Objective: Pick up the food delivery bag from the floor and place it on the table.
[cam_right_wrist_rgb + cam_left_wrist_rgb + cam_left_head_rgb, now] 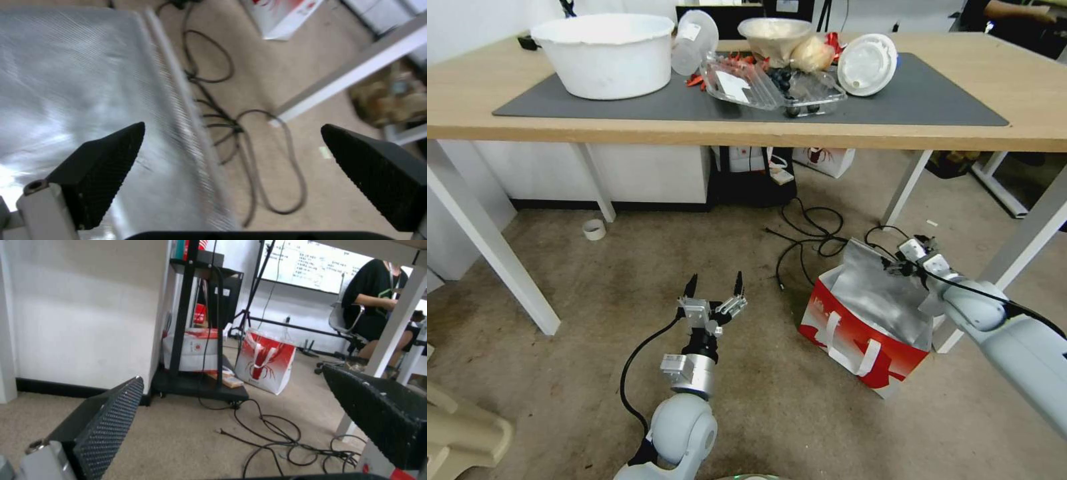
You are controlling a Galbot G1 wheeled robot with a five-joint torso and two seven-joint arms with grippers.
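The food delivery bag (864, 330) stands on the carpet at the right, red and white, with white strap handles and its silver foil lining (66, 83) open upward. My right gripper (904, 260) is open at the bag's far top rim. In the right wrist view the right gripper (231, 133) straddles the foil edge, one finger (102, 166) over the foil and the other over the floor. My left gripper (715, 285) hangs open over bare carpet left of the bag, holding nothing. The table (627, 131) with its grey mat spans the back.
A big white bowl (604, 53), plastic food containers (774, 83) and a round lid (867, 63) crowd the mat. Black cables (814, 233) lie behind the bag. A white table leg (1020, 250) stands just right of it. Under the table stand a black cart (195, 383) and another red-white bag (267, 363).
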